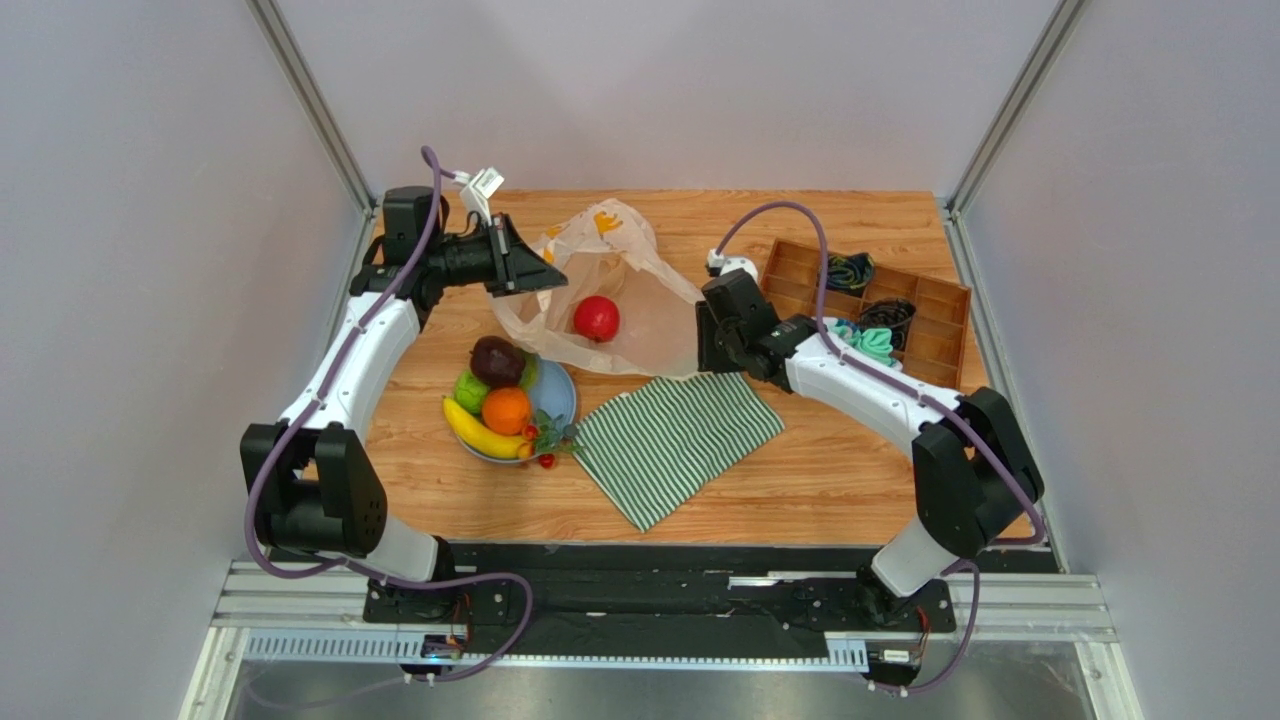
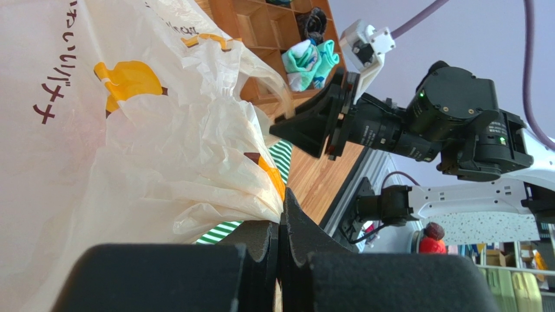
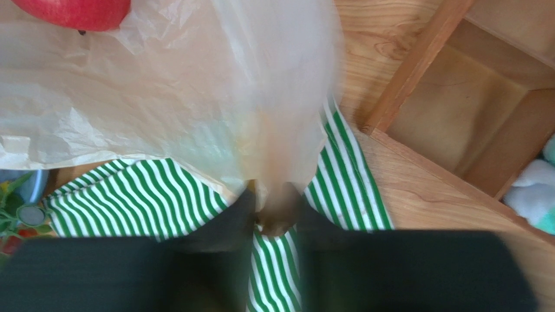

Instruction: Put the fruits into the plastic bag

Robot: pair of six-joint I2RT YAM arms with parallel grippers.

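Close to the arm bases, at 7 o'clock on the table (image 1: 842, 465): blue plate (image 1: 564, 393) piled with fruits. Yellow banana (image 1: 481, 431) along the near rim. Orange (image 1: 505, 410) just behind it. Green apple (image 1: 470, 392) at 10 o'clock from the orange. Dark purple-brown fruit (image 1: 496, 360) on the far side of the pile. Tiny red berries (image 1: 544, 446) with leaves at the plate's 5 o'clock edge.

At 3 o'clock from the plate, flat on the wood: green-striped cloth (image 1: 676, 435).

Farther back, at 1 o'clock from the plate: plastic bag (image 1: 631, 285), all crumpled, with yellow prints, lapping over the far edge of the cloth. Red apple (image 1: 597, 317) already inside, red showing through the thin plastic.

At the bag's 9 o'clock side: left gripper (image 2: 280, 240), fingers pressed tight together on a fold of the bag, lifting that side up.

At the bag's 3 o'clock side: right gripper (image 3: 273, 221), blurry up close, fingers drawn near each other with a strip of bag pinched between.

Far off, at 2 o'clock on the table: wooden tray (image 1: 924, 293) with little boxes, rolled socks (image 1: 869, 342) tucked inside.
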